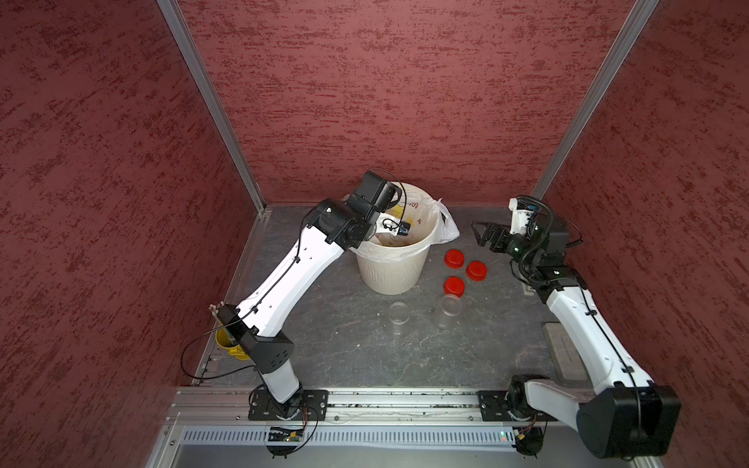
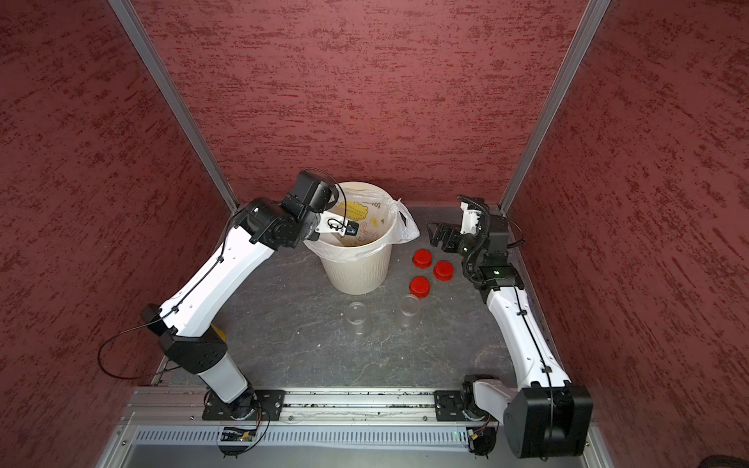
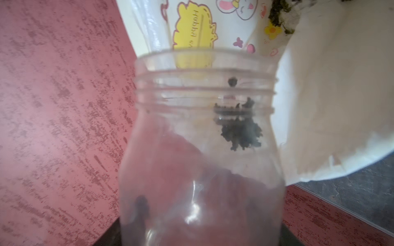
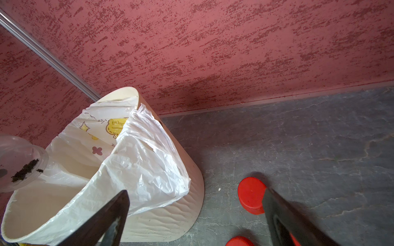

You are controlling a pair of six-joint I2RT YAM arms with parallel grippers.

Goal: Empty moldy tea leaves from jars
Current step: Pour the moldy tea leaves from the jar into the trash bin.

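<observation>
Left wrist view has the left jaws clamped on a small clear see-through plastic jar (image 3: 202,159), uncapped and tipped so its threaded mouth points toward the bag-lined bin. Inside, a clump of dark olive-brown crumbly tea leaves (image 3: 241,132) clings to the wall just below the neck, with a lone speck up on the threads. A dark smudge near the base is too blurred to name. In the right wrist view the same jar (image 4: 19,161) hangs with its mouth over the opening of the cream ribbed bin (image 4: 170,219), close to the rim and above the loose white printed plastic bag (image 4: 149,159).

Trouble from here, as I judge it: the clump looks stuck, so tipping alone may not free it. A shake could throw crumbs past the rim onto the grey stone-patterned desk (image 1: 344,352), since the mouth sits near the edge rather than over the middle. The smooth wall could also slip in the grip, and the slack bag could fold under the mouth.

Right jaws stand wide apart on nothing, hovering beside the bin near three round bright red caps (image 1: 454,258) lying in a cluster. Two more clear jars (image 1: 399,314) stand upright in front of the bin, uncapped and apparently empty — this one looks like the last.
</observation>
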